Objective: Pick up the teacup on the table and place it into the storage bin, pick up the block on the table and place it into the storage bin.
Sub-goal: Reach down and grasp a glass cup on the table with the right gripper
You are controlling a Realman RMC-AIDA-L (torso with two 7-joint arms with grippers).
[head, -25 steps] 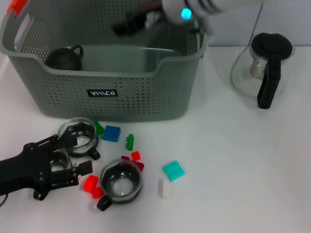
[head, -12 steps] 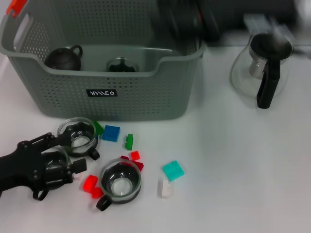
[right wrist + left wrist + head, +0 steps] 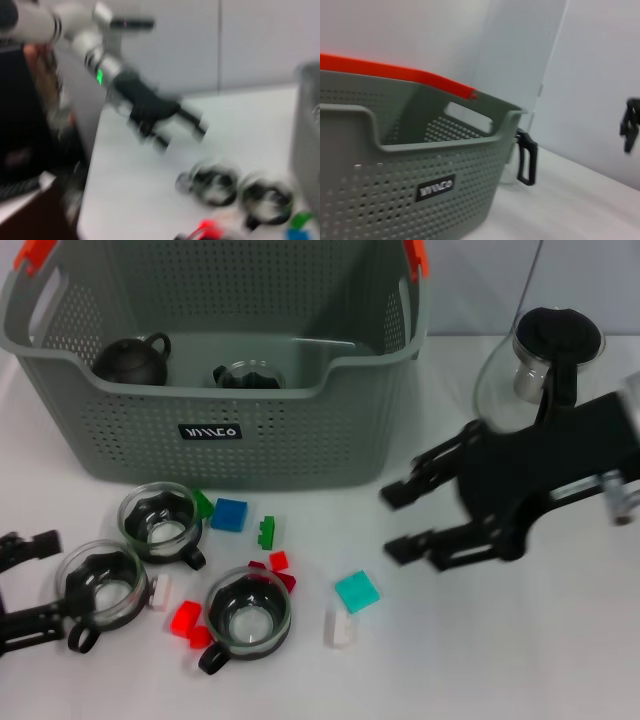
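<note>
1. We see the right end effector (image 3: pixel 395 522) out over the counter (image 3: pixel 520 640), to the right of the bin (image 3: pixel 250 445); its two black fingers are spread apart and nothing sits between them.
2. Our left end effector (image 3: pixel 25 585) is at the left edge of the head view, fingers apart, both above and to the left of the leftmost glass cup (image 3: pixel 100 580); released, not pinching it, as far as we can tell.
3. Inside the bin we count a dark teapot (image 3: pixel 133 360) at the left and a glass teacup (image 3: pixel 247 376) near the middle, both resting on the bin floor.
4. On the counter in front of the bin we have three glass cups; the leftmost one, a second cup (image 3: pixel 160 520) just below the bin's label, and a third cup (image 3: pixel 248 616) nearer us.
5. Blocks are scattered among them; a blue block (image 3: pixel 230 514), a green block (image 3: pixel 266 531), a red block (image 3: pixel 186 617) between the leftmost and nearest cups, a teal block (image 3: pixel 357 592) and a white block (image 3: pixel 340 628) just beside it.
6. A glass pot (image 3: pixel 535 380) with a black handle stands to the right of the bin, partly behind our right arm.
7. In the right wrist view, blurred, the left arm (image 3: pixel 145 105) hangs above two cups.
</note>
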